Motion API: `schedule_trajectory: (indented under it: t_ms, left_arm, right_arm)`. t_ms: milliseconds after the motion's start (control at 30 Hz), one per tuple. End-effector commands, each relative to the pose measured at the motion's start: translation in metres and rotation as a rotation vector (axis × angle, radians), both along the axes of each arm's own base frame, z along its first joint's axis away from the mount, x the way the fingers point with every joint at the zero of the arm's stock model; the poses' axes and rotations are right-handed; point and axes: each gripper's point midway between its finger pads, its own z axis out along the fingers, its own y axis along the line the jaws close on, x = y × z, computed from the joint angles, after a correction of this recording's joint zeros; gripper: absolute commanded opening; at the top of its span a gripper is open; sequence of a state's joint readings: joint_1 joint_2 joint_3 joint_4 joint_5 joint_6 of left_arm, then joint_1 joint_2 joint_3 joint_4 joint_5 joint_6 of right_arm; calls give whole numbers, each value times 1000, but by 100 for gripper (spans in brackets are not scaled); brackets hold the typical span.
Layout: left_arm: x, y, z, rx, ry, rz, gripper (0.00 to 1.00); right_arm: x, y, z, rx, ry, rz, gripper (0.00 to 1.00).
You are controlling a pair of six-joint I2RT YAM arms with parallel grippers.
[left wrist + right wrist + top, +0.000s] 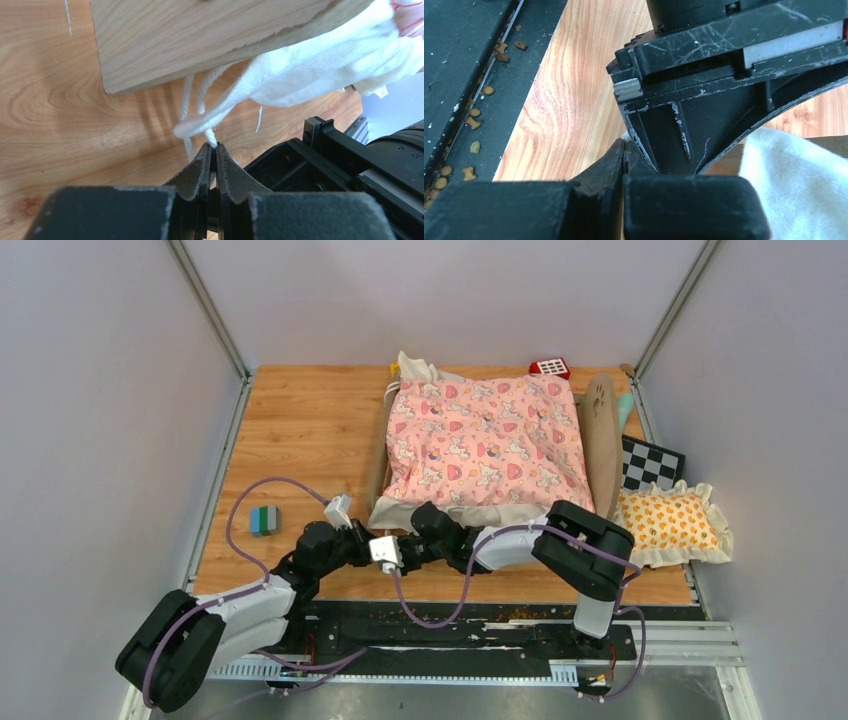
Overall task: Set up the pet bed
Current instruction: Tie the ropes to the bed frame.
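We see the pet bed (601,455) at the far middle of the table (310,430), headboard (598,405) on the right, pink quilt (485,440) spread over the top. Both arms meet at the bed's near left corner.

On the left gripper (213,148) the fingers are pinched almost together. The tips nip a white string (200,122) that hangs from under the wooden frame (190,40). The frame edge is just beyond the tips, apart from them. The white cloth (320,70) spills from under the frame up and to the right of the fingers, not between them.

On the right gripper (625,148) the fingers are clenched tight, tips right up against the black body of the left gripper. A speck of white shows at its tips; we cannot tell if it is pinched. The white cloth lies just to its right.

Off the bed:
- An orange frilled pillow (672,523) sits on the table right of the headboard.
- A checkered board (650,465) is behind the pillow.
- A red thing with white buttons (549,367) is at the far edge.
- A small striped block (264,520) is well to the left.
- Brown crumbs (471,122) lie in the dark rail by the table's near edge.
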State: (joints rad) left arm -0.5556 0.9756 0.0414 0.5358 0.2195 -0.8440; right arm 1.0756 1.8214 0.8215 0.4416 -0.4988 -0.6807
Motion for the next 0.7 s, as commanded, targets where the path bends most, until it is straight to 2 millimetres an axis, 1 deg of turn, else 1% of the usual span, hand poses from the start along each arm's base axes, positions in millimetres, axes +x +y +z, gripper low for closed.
schedule_trajectory:
  t_ms: [0,67,133,200,300,467,533,667]
  left_arm:
    - [0,-6,7,-6,-31,-41,17]
    - [2,-5,10,-5,-36,-30,24]
    - [4,-3,13,2,-47,-13,33]
    - [7,-1,19,7,-62,-1,39]
    - [10,3,26,18,-79,20,53]
    - [18,8,36,39,-105,62,69]
    - [21,9,39,41,-117,73,73]
    - [27,10,35,72,-110,84,74]
  right_arm:
    - [2,8,34,103,-32,-13,0]
    - [1,4,31,91,-29,-21,0]
    - [1,0,27,77,-24,-28,0]
    - [-1,-3,23,66,-18,-33,0]
    - [-2,-7,20,54,-13,-34,0]
    - [-4,-12,17,50,-7,-42,0]
    - [-6,-13,17,54,-3,-40,0]
    - [-7,-15,19,61,-2,-44,0]
